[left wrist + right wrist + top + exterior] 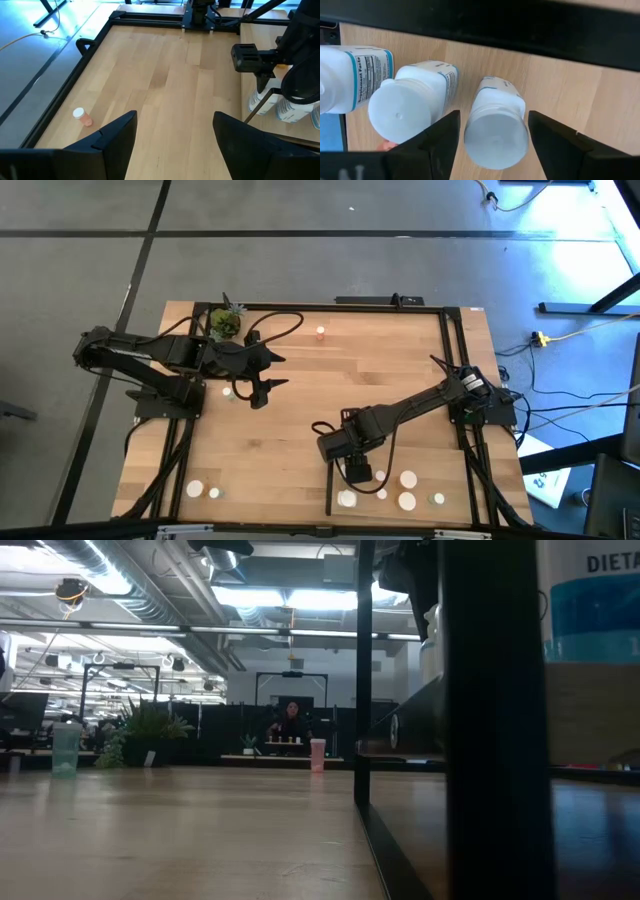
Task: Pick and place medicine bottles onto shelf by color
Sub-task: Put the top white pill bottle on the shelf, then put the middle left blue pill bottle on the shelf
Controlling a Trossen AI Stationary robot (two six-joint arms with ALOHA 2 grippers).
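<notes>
A white bottle (496, 131) stands upright on the shelf (560, 85) near the surface's near right edge, among other bottles. The right gripper (492, 145) hangs over it, fingers apart and straddling the cap, not clamped. Judged: releasing or grasping; next, lift clear. The left gripper (175, 140) waits open mid-surface.

Daylight glare top right, dim backlit low view, soft shadows
</notes>
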